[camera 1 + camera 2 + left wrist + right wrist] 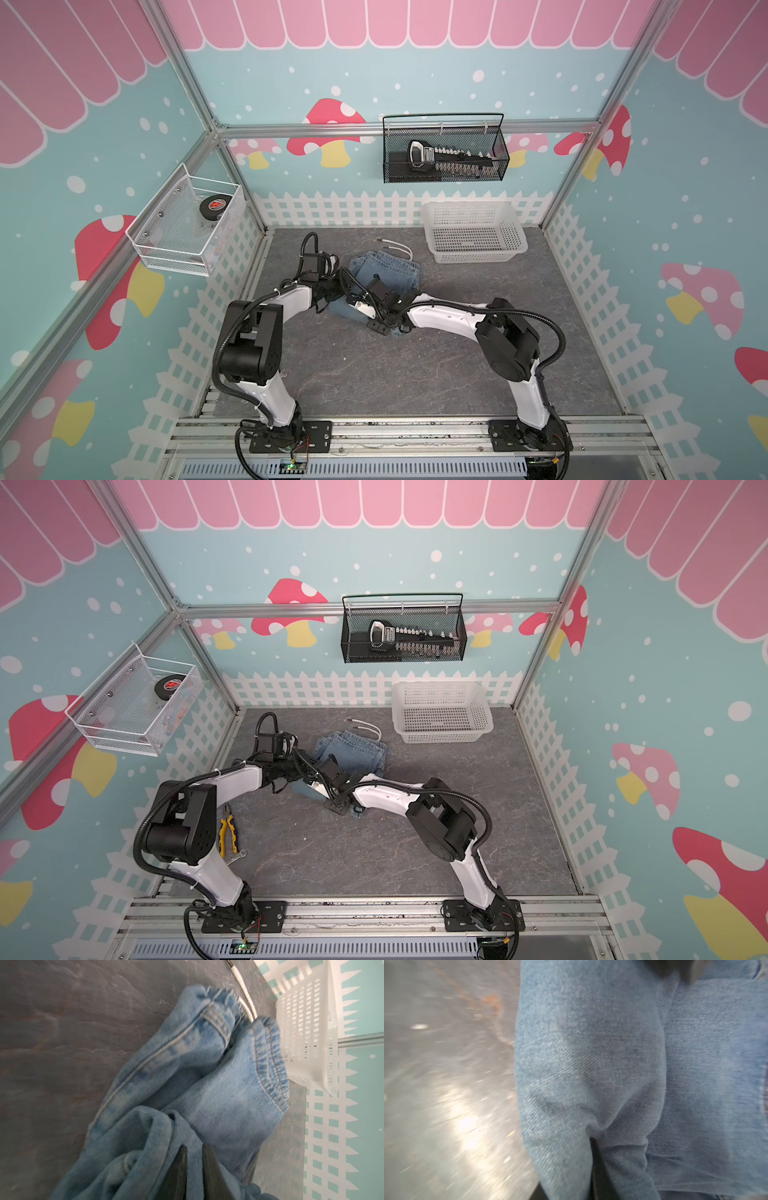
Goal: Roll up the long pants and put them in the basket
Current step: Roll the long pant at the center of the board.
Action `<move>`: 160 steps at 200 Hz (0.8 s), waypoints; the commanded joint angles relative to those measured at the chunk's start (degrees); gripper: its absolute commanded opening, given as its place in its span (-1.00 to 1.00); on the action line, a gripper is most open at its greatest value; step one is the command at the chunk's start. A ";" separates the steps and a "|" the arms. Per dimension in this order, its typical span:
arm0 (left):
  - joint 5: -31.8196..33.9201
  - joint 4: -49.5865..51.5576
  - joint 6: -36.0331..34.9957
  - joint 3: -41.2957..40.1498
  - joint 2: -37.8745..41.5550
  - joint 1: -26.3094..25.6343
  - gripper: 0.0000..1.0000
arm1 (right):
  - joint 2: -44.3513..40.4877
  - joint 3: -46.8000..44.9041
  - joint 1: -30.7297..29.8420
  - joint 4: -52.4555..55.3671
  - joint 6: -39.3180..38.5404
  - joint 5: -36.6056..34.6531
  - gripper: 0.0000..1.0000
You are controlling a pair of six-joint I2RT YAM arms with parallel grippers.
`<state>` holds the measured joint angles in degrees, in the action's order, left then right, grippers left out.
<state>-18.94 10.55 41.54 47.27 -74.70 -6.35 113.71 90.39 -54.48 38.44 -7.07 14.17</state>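
Starting at the left gripper (195, 1146): part open just above the light blue faded denim long pants (207, 1076), with no cloth gripped between the dark fingers (180, 1172). Then the right gripper (594, 1145): closed up tight on the denim, with a pucker in the fabric right at the tip. Mostly buried under cloth in the wrist view though, so only a dark sliver to go on. Only the right one is clamped at the near end of the bundle, the two close together in both top views.

As for the pants: lying in a rumpled, partly folded heap on the dark grey stone-look tabletop (415, 374), a bit left of centre in the back half. Gathered elastic waistband (268, 1059) at the far end, with a white drawstring (399, 248) trailing past it onto bare table.

Further out: a white slotted plastic basket (473, 257) at the back right, near the drawstring but apart from the pants. On the back wall, a black mesh basket (457, 176) with a black and silver tool (424, 153) inside. On the left wall, a white wire basket (174, 245) holding a black puck (213, 205). Also yellow-handled pliers (227, 833) on the table beside the left arm, in a top view.
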 commanded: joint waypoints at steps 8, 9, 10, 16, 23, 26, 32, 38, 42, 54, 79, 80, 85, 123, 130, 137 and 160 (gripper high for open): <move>4.62 8.36 -1.22 -4.73 8.38 0.15 -0.48 | -1.00 3.57 2.32 5.98 5.71 19.95 -1.00; 4.61 8.49 -1.21 -4.82 8.67 0.13 -0.48 | -0.97 3.48 2.43 5.88 5.82 20.38 -1.00; 4.66 8.55 -1.16 -4.95 8.94 0.16 -0.48 | -0.96 3.43 2.53 5.78 5.96 20.81 -1.00; 4.91 9.13 -1.07 -5.48 10.65 0.11 -0.48 | -0.72 3.40 3.45 5.43 6.54 23.17 -1.00; 4.97 9.52 -0.99 -6.10 12.32 0.10 -0.48 | -0.26 3.36 4.51 4.85 7.64 25.57 -1.00; 4.97 9.57 -0.89 -6.33 12.90 0.09 -0.47 | -0.02 3.33 5.08 4.53 8.13 26.84 -1.00; 4.84 9.65 -0.65 -6.75 13.89 -0.06 -0.47 | 0.86 3.54 6.20 4.38 8.76 29.42 -1.00; 4.64 9.76 -0.44 -6.98 14.64 -0.15 -0.47 | 1.91 3.67 7.35 4.32 9.52 31.58 -1.00; 4.63 9.78 -0.33 -7.13 14.92 -0.19 -0.47 | 2.71 3.80 8.07 4.05 10.23 32.87 -0.99; 4.46 9.61 0.11 -7.51 15.43 -0.41 -0.47 | 5.37 4.19 9.89 3.58 11.56 36.03 -0.98; 4.46 7.79 0.82 -8.81 14.75 -1.57 -0.47 | 11.81 8.11 12.22 4.07 14.05 38.42 -0.98; 4.45 7.59 0.91 -8.92 14.71 -1.65 -0.47 | 12.16 8.30 12.30 4.04 14.25 38.62 -0.98; 4.26 6.78 1.24 -9.34 14.34 -1.86 -0.47 | 13.56 9.34 12.80 4.07 14.88 40.05 -0.98; 3.77 0.10 3.93 -11.65 10.93 -4.81 -0.47 | 21.97 16.48 16.39 6.23 17.89 41.89 -0.95; 3.67 -1.03 4.14 -11.67 9.67 -5.42 -0.47 | 22.76 17.06 16.90 6.30 18.29 42.42 -0.94; 3.55 -2.17 4.19 -11.60 8.23 -5.93 -0.48 | 23.53 17.68 17.47 6.47 18.57 43.40 -0.93; 2.27 -5.44 5.15 -11.24 3.98 -6.35 -0.48 | 24.06 18.33 19.01 5.53 21.00 47.29 -0.92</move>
<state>-15.64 10.59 44.58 36.03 -67.57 -12.19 135.87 107.31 -37.95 44.93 11.31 58.57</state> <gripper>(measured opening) 0.261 0.078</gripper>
